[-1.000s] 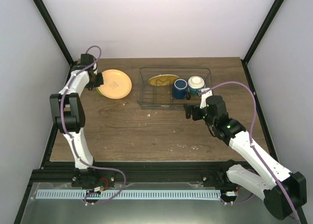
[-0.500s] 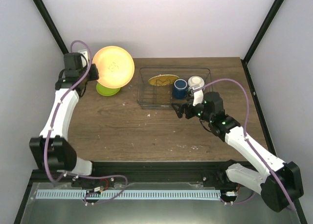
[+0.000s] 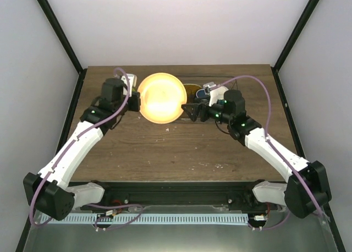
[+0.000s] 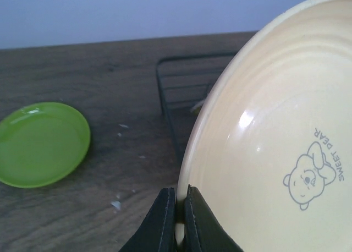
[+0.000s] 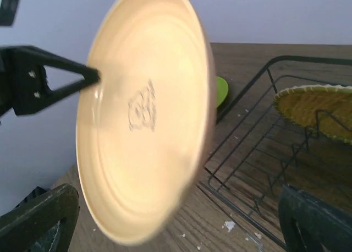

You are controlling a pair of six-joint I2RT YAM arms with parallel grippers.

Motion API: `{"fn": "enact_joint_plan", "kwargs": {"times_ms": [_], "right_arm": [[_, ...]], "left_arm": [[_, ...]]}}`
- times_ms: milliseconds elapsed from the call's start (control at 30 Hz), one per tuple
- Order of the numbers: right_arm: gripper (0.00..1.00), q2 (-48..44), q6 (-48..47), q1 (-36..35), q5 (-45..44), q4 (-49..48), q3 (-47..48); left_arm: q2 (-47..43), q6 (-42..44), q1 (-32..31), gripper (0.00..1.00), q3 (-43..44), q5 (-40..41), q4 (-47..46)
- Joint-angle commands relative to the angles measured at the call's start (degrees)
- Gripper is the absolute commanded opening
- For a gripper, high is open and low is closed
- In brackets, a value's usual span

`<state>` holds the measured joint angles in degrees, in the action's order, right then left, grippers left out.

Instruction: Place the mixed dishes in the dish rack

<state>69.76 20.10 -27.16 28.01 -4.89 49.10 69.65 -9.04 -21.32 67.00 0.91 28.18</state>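
My left gripper is shut on the rim of a pale yellow-orange plate printed with a bear. It holds the plate upright, above the table, beside the dish rack's left end. The black fingers pinch the plate's left edge. My right gripper stands wide open just right of the plate, its fingertips apart from it. A yellow patterned plate leans inside the dish rack. The yellow-green plate lies flat on the table, left of the rack. My right arm partly hides the mug and the cup.
White crumbs are scattered on the wooden table in front of the rack. Black frame posts rise at the back corners, with white walls close behind.
My left arm lifted the pale plate off the yellow-green plate at the back left and swung it right, up to the rack. My right arm reached left towards it, jaws still open.
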Motion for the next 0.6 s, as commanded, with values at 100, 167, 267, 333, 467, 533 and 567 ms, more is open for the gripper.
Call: {"fn": "enact_joint_plan", "kwargs": {"times_ms": [100, 167, 267, 333, 467, 533, 567], "right_arm": [[1.00, 2.8, 0.3, 0.3, 1.7, -3.9, 3.2], [1.00, 3.9, -0.7, 0.3, 0.8, -3.1, 3.6], [0.99, 5.5, -1.7, 0.3, 0.7, -2.8, 3.9], [0.94, 6.6, -2.2, 0.3, 1.3, -2.0, 4.7], [0.48, 8.2, -4.8, 0.3, 1.8, 0.5, 8.0], [0.21, 8.3, -6.4, 0.3, 0.7, 1.7, 9.3], [0.14, 8.3, -7.2, 0.3, 0.0, 2.3, 9.9]], "left_arm": [[-2.3, -3.7, -6.1, 0.00, -3.1, 3.3, -2.9], [-2.4, -4.4, -7.6, 0.00, -3.0, 3.4, -3.0], [-1.8, -5.0, -10.5, 0.00, -2.2, 4.9, -3.0], [-1.1, -5.1, -11.9, 0.00, -1.0, 5.5, -2.5], [0.1, -5.0, -13.8, 0.00, 1.8, 7.0, -0.8], [0.1, -4.8, -14.0, 0.00, 2.6, 7.2, -0.2], [-0.1, -4.8, -14.0, 0.00, 2.6, 7.5, -0.3]]}}
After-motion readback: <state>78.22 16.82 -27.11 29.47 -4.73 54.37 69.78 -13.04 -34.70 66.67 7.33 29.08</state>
